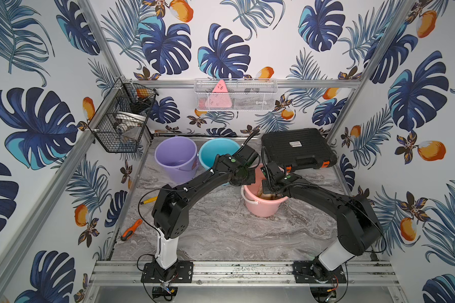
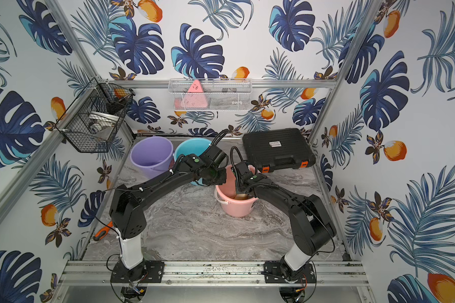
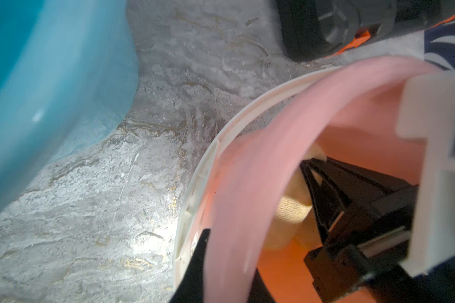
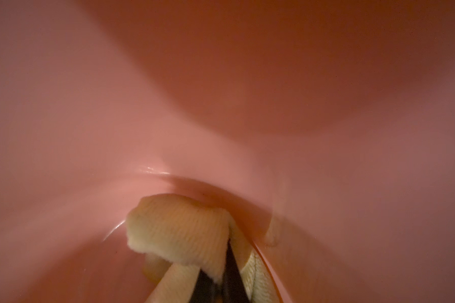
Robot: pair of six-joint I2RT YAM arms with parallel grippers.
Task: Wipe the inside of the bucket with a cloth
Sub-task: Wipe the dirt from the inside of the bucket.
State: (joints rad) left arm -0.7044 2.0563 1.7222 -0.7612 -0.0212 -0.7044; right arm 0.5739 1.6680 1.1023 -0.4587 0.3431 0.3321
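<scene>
The table has a grey marbled top. At the back left stand a purple bucket and a blue bucket, side by side, both upright with open mouths. A black case lies closed at the back right, its orange latches facing the front. The pink bucket sits right of centre, in front of the blue bucket and the case and apart from both. It may be tipped slightly rather than flat on its base. Along the left edge lie an orange screwdriver and, further back, a yellow screwdriver, partly hidden.
</scene>
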